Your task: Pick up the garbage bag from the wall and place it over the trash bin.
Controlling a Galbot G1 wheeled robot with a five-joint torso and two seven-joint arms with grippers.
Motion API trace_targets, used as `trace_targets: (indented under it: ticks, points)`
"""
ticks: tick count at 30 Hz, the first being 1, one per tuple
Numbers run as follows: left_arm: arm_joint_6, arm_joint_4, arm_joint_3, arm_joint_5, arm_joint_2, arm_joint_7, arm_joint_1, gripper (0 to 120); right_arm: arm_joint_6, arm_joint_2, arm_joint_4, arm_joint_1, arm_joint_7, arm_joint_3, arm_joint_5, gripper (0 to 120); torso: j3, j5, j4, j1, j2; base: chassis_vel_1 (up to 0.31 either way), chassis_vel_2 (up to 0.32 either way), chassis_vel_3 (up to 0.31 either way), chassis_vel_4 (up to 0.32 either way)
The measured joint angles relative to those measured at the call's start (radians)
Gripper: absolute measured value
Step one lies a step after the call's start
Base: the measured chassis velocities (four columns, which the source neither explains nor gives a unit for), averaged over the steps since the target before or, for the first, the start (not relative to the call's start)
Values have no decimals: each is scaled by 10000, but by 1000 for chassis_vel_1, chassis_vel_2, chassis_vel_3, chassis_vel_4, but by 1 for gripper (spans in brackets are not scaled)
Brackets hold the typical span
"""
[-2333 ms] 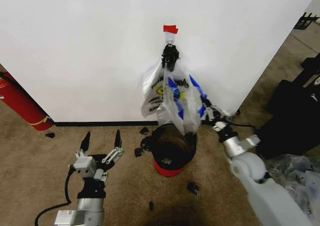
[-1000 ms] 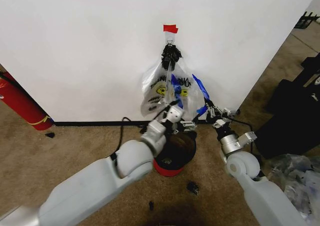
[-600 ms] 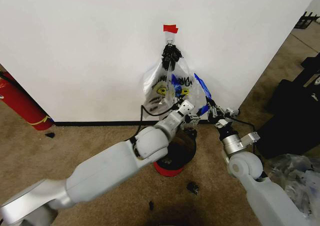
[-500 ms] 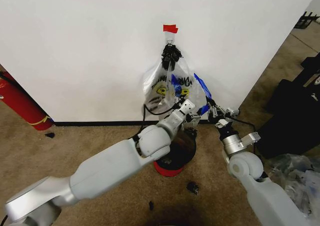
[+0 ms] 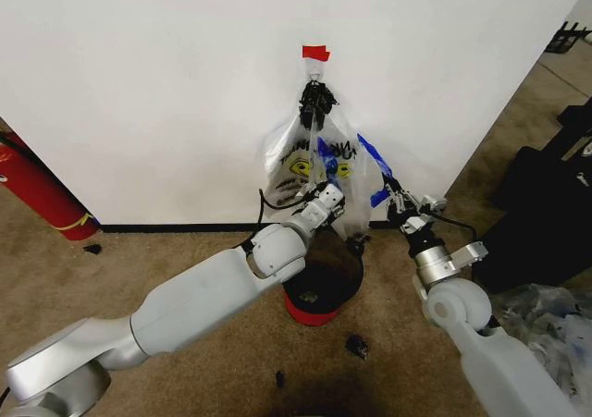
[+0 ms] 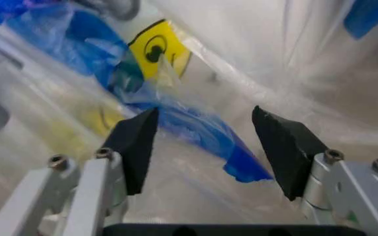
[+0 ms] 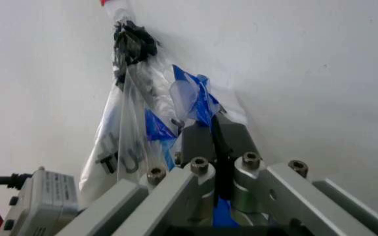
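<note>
1. Head view: the garbage bag (image 5: 344, 178), see-through with blue strips, hung from a black knot (image 5: 314, 96) on the white wall (image 5: 148, 84) under a scrap of red tape (image 5: 315, 53), in front of a smiley-printed bag (image 5: 294, 163). The trash bin (image 5: 319, 286), red with a black rim, stood on the carpet directly beneath. The left gripper (image 5: 326, 198) was at the bag's lower front; the right gripper (image 5: 396, 198) was at its right edge, by a blue strip.

2. Left wrist view: the left gripper (image 6: 205, 142) had its black pads (image 6: 136, 145) spread wide, with blue-striped film between them but not pinched. A yellow-and-black print (image 6: 159, 49) lay just beyond.

3. Right wrist view: the right gripper (image 7: 214, 140) had its pads pressed together, pinching the garbage bag's blue-strip edge against the wall side.

4. Judgement: the pick-up step was in hand, with one side gripped. The next move called for the left pads to close on film of this bag alone, not the smiley bag behind, before lifting it off the hook.
</note>
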Motion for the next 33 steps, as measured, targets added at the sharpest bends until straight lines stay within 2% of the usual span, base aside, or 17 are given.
trace_targets:
  ticks: [5, 9, 11, 12, 15, 18, 19, 23, 26, 27, 31, 33]
  points:
    - [177, 357, 136, -132, -270, -153, -230, 86, 0, -68, 27, -55, -44, 84, 13, 0, 0, 1, 2, 0, 0, 0, 0, 0, 0]
    - [388, 686, 200, -116, -458, -312, -343, 84, 0, -105, 94, -69, -45, 153, 85, 0, 0, 1, 2, 0, 0, 0, 0, 0, 0]
    - [540, 906, 240, -113, -592, -438, -432, 72, 0, -110, 182, -79, -45, 184, 154, 0, 0, 1, 2, 0, 0, 0, 0, 0, 0]
    - [540, 906, 240, -113, -592, -438, -432, 72, 0, -110, 182, -79, -45, 184, 154, 0, 0, 1, 2, 0, 0, 0, 0, 0, 0]
    - [556, 1080, 250, -129, -674, -510, -515, 61, 0, -110, 274, -97, -40, 203, 199, 0, 0, 0, 2, 0, 0, 0, 0, 0, 0]
    - [507, 1075, 224, -191, -630, -549, -546, 49, 0, -116, 294, -103, -37, 229, 223, 0, 0, 0, 2, 0, 0, 0, 0, 0, 0]
    - [507, 1075, 224, -191, -630, -549, -546, 49, 0, -116, 294, -103, -37, 229, 223, 0, 0, 0, 2, 0, 0, 0, 0, 0, 0]
    - [457, 939, 95, -360, -492, -606, -550, 31, 0, -127, 250, -70, -18, 239, 266, 0, 0, 0, 3, 0, 0, 0, 0, 0, 0]
    - [283, 980, 34, -459, -426, -578, -539, 20, 0, -120, 267, -43, 20, 234, 309, 0, 0, 0, 3, 0, 0, 0, 0, 0, 0]
    - [283, 980, 34, -459, -426, -578, -539, 20, 0, -120, 267, -43, 20, 234, 309, 0, 0, 0, 3, 0, 0, 0, 0, 0, 0]
    - [-106, 989, -246, -741, -420, -587, -429, 3, -1, -119, 285, -45, 56, 176, 309, 0, 0, 0, 3, 0, 0, 0, 0, 0, 0]
    - [-238, 733, -453, -1044, -378, -671, -291, 0, -2, -121, 283, -67, 97, 196, 340, 0, 0, 0, 1, 0, 0, 0, 0, 0, 0]
